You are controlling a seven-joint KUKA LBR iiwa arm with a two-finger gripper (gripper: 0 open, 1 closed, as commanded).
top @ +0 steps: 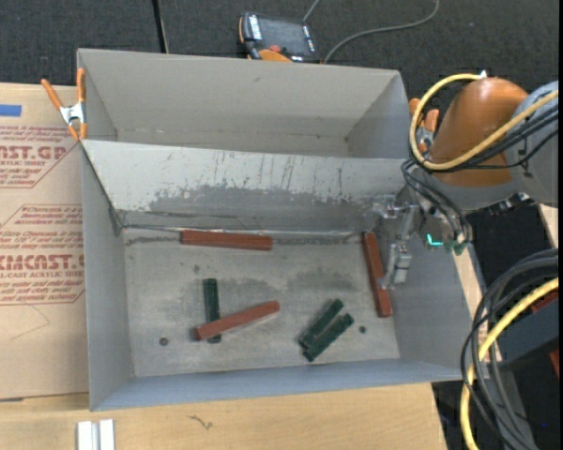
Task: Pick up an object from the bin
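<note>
The claw [400, 262] hangs low at the right side of the grey metal bin [235, 101], close against the sloping right wall. From where I stand I cannot tell whether it is open or closed, or whether it has hold of anything. Just beside it, on its left, lies a right-hand stick [376, 272], reddish-brown and slim, running along the foot of that wall from back to front. I cannot say whether the two touch.

The other pieces lie well apart from the claw on the bin floor. A back stick [225, 240] of the same reddish-brown rests flat along the rear wall. A slanted stick [236, 320] lies near the front, its left end touching a short dark green bar [210, 298]. A green pair [324, 328] — two dark bars side by side, tilted — sits front right.
</note>
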